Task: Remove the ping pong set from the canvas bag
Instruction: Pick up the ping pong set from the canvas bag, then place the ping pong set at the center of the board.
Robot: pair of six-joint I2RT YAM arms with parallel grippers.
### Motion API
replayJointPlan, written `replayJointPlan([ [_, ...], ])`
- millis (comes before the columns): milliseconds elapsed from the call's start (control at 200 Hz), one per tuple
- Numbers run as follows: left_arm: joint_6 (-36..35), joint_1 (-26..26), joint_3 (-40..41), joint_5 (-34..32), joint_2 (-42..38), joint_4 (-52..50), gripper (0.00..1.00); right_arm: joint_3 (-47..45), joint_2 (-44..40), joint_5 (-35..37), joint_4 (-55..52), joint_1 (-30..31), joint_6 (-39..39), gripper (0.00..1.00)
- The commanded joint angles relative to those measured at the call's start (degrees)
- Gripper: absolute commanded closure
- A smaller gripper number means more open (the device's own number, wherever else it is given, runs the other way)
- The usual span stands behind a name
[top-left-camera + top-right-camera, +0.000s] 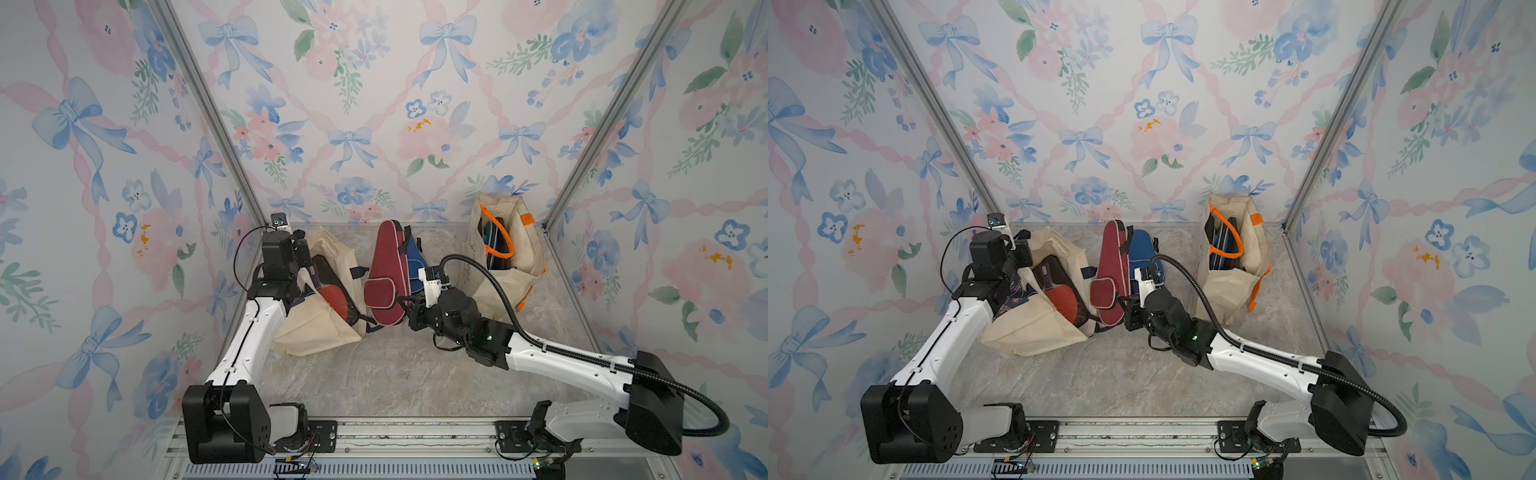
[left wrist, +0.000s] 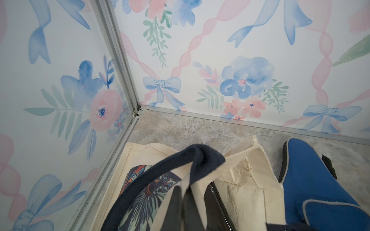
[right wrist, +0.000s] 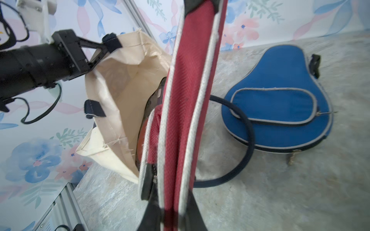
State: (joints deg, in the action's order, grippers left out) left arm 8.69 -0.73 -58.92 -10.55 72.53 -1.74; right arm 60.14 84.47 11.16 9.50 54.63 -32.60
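A cream canvas bag (image 1: 316,332) (image 1: 1034,332) lies on its side at the left with its mouth toward the middle. My left gripper (image 2: 181,204) (image 3: 100,50) is shut on its upper rim beside the navy handle (image 2: 160,172). Inside lies a black mesh pouch with a red paddle (image 1: 336,295) (image 1: 1064,297). My right gripper (image 1: 405,301) (image 3: 172,216) is shut on the edge of a maroon case (image 1: 386,266) (image 3: 190,100), held on edge just outside the bag's mouth. A blue case (image 1: 415,257) (image 3: 280,104) (image 2: 312,190) lies flat on the table behind it.
A second cream bag with orange handles (image 1: 507,253) (image 1: 1237,249) stands at the back right with dark items inside. The bag's other navy handle (image 3: 240,140) loops over the marbled table (image 1: 395,374). Flowered walls close in on three sides.
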Motion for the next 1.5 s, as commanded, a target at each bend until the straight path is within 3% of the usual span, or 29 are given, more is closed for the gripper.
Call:
replayJointPlan([
  [0,2.73,-0.75,-0.01,-1.59,-3.55,6.05,1.00,1.75,-1.17,-0.24,3.11,-4.05,2.46,1.00],
  [240,3.94,-1.60,1.08,-7.14,-7.77,6.96,1.00,9.66,8.16,-11.41,4.97,-12.26,5.13,1.00],
  [475,5.21,-2.77,2.40,-10.86,-12.09,8.28,1.00,16.91,16.95,-20.32,11.60,-16.91,2.46,1.00],
  [825,7.95,-5.92,4.51,-15.34,-16.90,10.26,1.00,25.54,25.03,-22.25,16.73,-19.41,2.39,1.00],
  [1070,8.91,-7.47,4.55,-14.42,-18.59,10.39,1.00,36.37,35.67,-26.61,17.52,-19.87,0.31,1.00],
  [1495,10.16,-11.50,4.52,-13.03,-23.50,10.75,1.00,45.46,49.25,-26.15,15.82,-17.09,-2.90,1.00],
])
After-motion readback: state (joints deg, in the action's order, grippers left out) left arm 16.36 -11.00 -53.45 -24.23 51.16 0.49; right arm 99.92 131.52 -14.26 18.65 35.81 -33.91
